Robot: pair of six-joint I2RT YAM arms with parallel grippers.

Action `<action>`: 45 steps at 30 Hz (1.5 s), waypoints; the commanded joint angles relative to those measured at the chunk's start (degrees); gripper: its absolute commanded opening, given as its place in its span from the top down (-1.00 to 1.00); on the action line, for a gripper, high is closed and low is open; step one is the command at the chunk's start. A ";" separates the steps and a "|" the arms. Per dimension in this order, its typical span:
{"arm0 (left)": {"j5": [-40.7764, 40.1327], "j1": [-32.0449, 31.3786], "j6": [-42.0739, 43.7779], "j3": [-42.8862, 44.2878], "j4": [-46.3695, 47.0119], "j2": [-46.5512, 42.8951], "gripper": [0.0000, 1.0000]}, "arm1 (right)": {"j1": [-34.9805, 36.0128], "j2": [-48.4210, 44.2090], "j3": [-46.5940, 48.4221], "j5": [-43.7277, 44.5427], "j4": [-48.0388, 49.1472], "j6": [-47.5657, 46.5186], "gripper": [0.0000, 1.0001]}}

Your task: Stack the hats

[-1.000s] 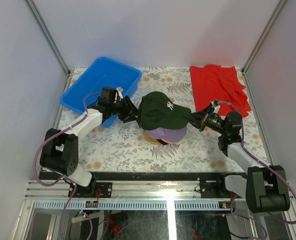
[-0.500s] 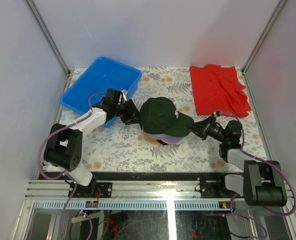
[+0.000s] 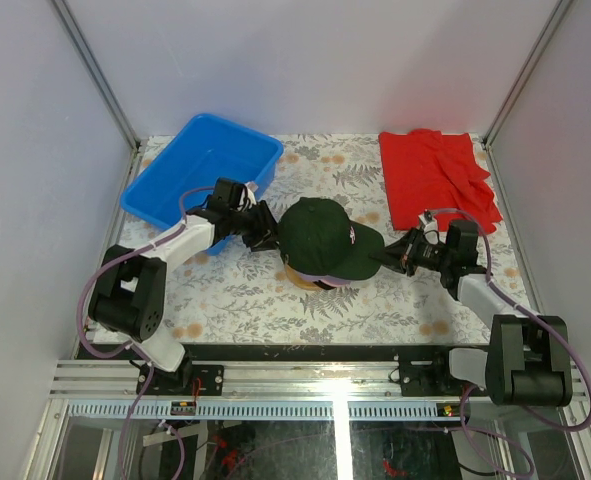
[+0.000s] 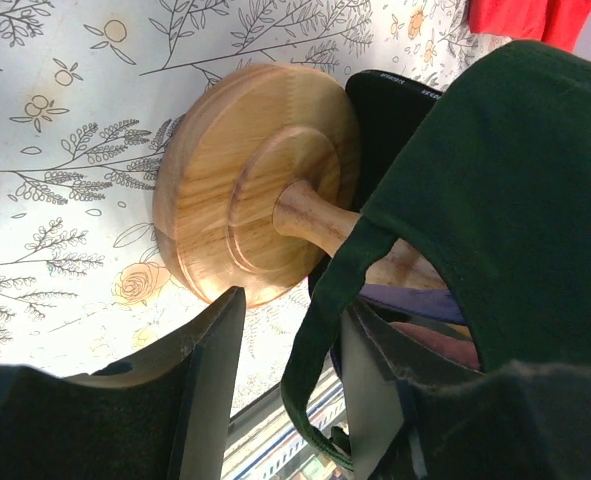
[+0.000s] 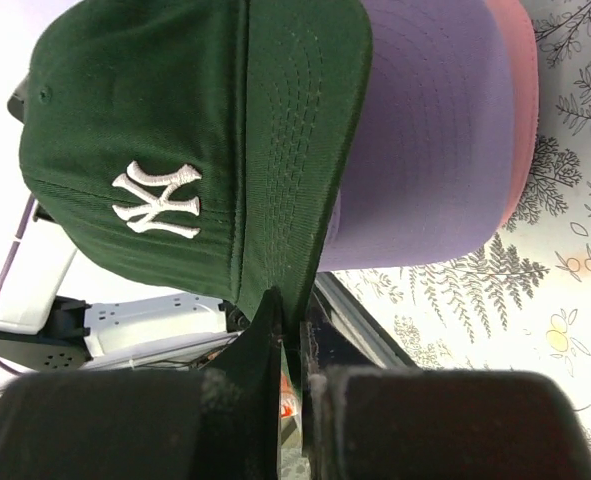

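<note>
hats (image 3: 322, 262) sit in one pile on the round wooden stand (image 3: 296, 273), in the middle of the top view, on the flower-printed table (image 3: 245, 300). the dark green cap (image 3: 320, 230) is on top and covers almost all of the pile. its brim points to the lower right of the frame. on its front there is a white emblem of crossed letters, which is clear in the right wrist view. in that same view the brim of the lavender cap (image 5: 425, 150) comes out under the green one, and under it shows a narrow edge of the pink cap (image 5: 517, 90). in the left wrist view a black piece (image 4: 385, 110) with small white letters shows behind the green crown, next to the stand. i cannot tell if it is another cap.

the right gripper (image 5: 290, 345) reaches in from the right side of the top view. its jaws are pressed together on the edge of the green brim and pinch it.

the left gripper (image 4: 290, 310) is at the left side of the pile, at the back of the green cap. its jaws are spread apart. the back strap (image 4: 315, 330) of the green cap hangs in the gap between them, close to one finger, and it is not squeezed. the left wrist view also shows the round base and the thin neck of the stand, and the green cap hangs over the neck.

a blue bin (image 3: 237, 133) stands in the upper left of the top view, just behind the left arm. a red cloth (image 3: 435, 180) lies in the upper right, apart from the pile.
</note>
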 commanded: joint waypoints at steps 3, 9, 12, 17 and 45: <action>-2.88 -0.95 2.39 0.36 -5.12 2.40 0.22 | 0.50 5.55 -6.56 10.43 -19.00 -16.55 1.00; -2.99 -1.12 2.58 0.72 -5.64 3.21 0.22 | 0.77 9.60 -8.15 16.81 -19.48 -19.79 1.00; -3.30 -1.26 2.94 1.67 -6.63 3.57 0.23 | 0.81 11.86 -9.62 17.58 -16.97 -19.49 1.00; -3.56 -1.25 3.88 3.16 -8.27 4.13 0.23 | 1.51 12.48 -9.11 18.59 -17.14 -20.10 0.98; -10.29 -1.60 9.32 -12.33 -11.95 0.36 0.27 | 5.87 -2.21 10.70 23.47 -36.65 -22.64 0.16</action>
